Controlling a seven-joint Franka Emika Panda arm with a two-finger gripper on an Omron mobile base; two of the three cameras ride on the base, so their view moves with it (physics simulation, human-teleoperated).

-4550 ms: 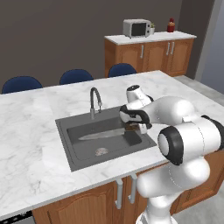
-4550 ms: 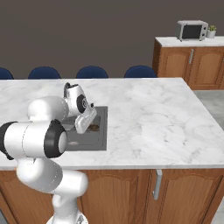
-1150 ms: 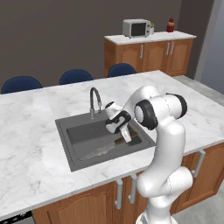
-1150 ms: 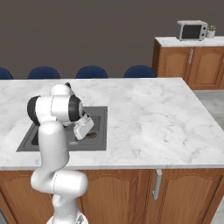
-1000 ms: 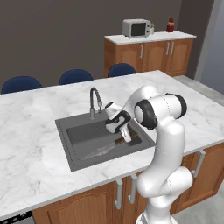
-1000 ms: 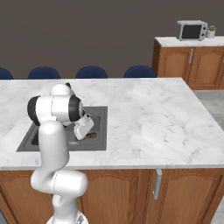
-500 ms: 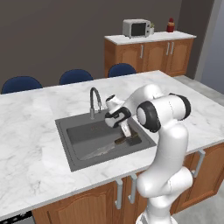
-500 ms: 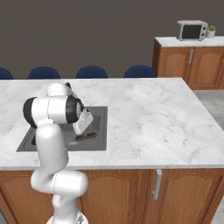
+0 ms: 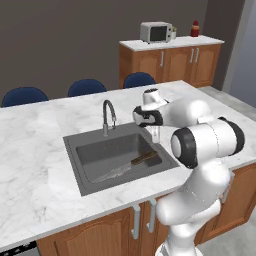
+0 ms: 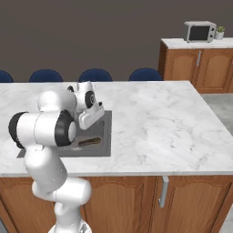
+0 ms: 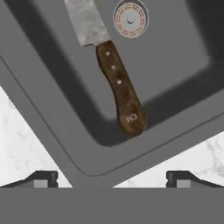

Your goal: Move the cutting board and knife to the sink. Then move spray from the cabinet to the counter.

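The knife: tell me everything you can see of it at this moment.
The knife has a mottled silver blade and a dark brown wooden-looking handle with three pale rivets. It lies tilted in the grey sink, handle toward the basin's near right corner, blade beside the round drain. Nothing grips it: the gripper hangs open above the handle end.

The chef's knife with silver blade and dark brown handle (image 9: 131, 165) lies tilted in the dark grey sink basin (image 9: 102, 150), its handle near the basin's right wall. The sink is set into the white marble-look counter (image 9: 35, 170). The curved faucet (image 9: 108, 116) stands behind the basin.
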